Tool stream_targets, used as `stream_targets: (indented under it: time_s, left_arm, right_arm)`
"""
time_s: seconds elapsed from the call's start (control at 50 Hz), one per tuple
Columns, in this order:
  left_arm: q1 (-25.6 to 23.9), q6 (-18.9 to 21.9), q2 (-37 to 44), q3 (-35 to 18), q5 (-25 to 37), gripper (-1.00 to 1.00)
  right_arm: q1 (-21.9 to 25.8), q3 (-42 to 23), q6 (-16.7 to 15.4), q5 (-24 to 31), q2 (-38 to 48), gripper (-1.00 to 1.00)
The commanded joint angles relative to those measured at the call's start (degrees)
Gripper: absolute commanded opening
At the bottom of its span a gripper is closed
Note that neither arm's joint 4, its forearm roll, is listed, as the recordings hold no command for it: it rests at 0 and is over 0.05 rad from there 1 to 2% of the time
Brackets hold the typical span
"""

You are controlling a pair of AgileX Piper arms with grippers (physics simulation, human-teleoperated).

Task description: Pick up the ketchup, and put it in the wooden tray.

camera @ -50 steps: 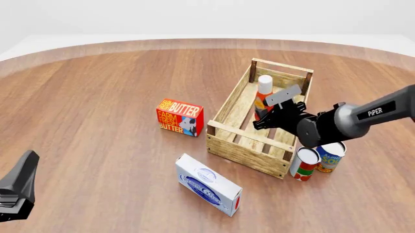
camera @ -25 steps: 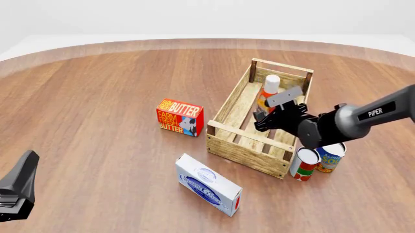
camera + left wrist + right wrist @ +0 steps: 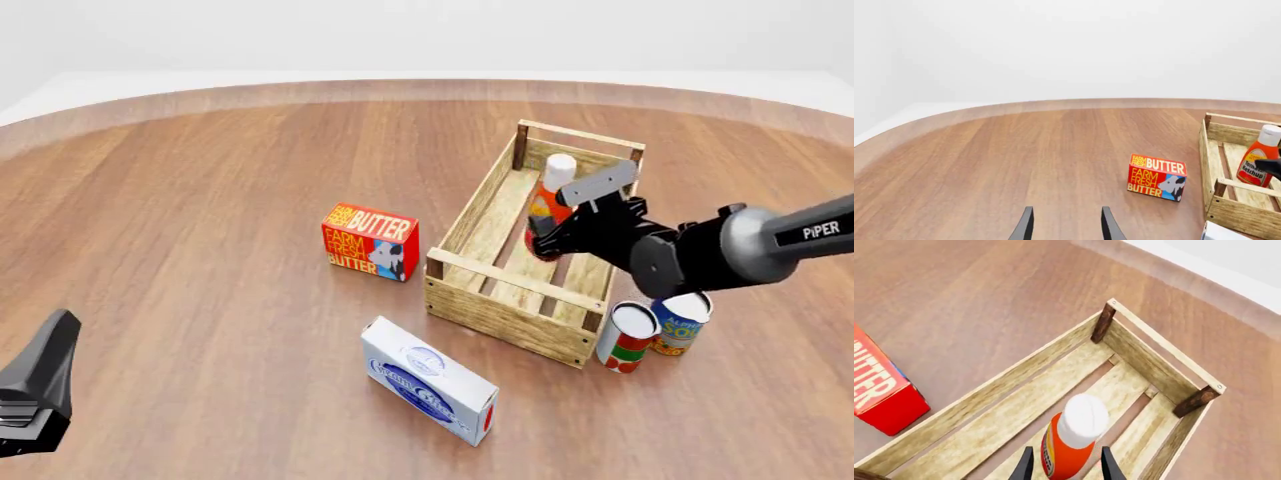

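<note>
The ketchup (image 3: 550,195), a red-orange bottle with a white cap, stands a little tilted on the plank floor of the wooden tray (image 3: 501,300), near its middle. My right gripper (image 3: 550,236) is at the bottle, over the tray. In the right wrist view the ketchup (image 3: 1077,427) rises between the open fingers (image 3: 1025,465) with small gaps on both sides, inside the tray (image 3: 1154,347). My left gripper (image 3: 40,385) is open and empty at the near left. Its view shows its gripper (image 3: 1064,222), the ketchup (image 3: 1256,160) and the tray (image 3: 1241,215).
A red butter box (image 3: 370,240) stands left of the tray. A white-and-blue box (image 3: 430,380) lies in front of it. A red-and-white can (image 3: 627,338) and a blue can (image 3: 681,322) stand by the tray's near right corner, under my right arm.
My right gripper has opened off the ketchup and drawn back to the right. The bottle has tipped slightly toward the tray's far end and stays in the tray. The left arm has not moved.
</note>
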Motion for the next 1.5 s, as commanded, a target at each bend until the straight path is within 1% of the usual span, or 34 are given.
stream_targets:
  time_s: [0.02,0.22,0.36,0.44,0.94,1.08,1.2,1.42,1.5]
  left_arm:
    - [0.0,0.0,0.0,0.0,0.0,1.0]
    - [0.0,0.0,0.0,0.0,0.0,1.0]
    - [0.0,0.0,0.0,0.0,0.0,1.0]
    - [0.0,0.0,0.0,0.0,0.0,1.0]
    - [0.0,0.0,0.0,0.0,0.0,1.0]
    - [0.0,0.0,0.0,0.0,0.0,1.0]
    - [0.0,0.0,0.0,0.0,0.0,1.0]
    - [0.0,0.0,0.0,0.0,0.0,1.0]
    - [0.0,0.0,0.0,0.0,0.0,1.0]
  right_arm:
    - [0.1,1.4,-0.9,1.1,-4.6,1.0]
    - [0.5,3.1,-1.4,2.3,-9.7,1.0]
    - [1.2,4.9,-1.4,2.2,-12.6,1.0]
    - [1.7,5.8,-1.1,3.0,-14.9,1.0]
    - [3.4,12.8,-0.3,2.7,-24.2,1.0]
    - [3.7,16.3,0.1,2.1,-27.6,1.0]
    - [3.6,19.4,-0.7,1.4,-30.7,1.0]
    - [3.6,24.8,0.3,1.5,-36.6,1.0]
    - [3.8,25.7,0.1,1.7,-37.2,1.0]
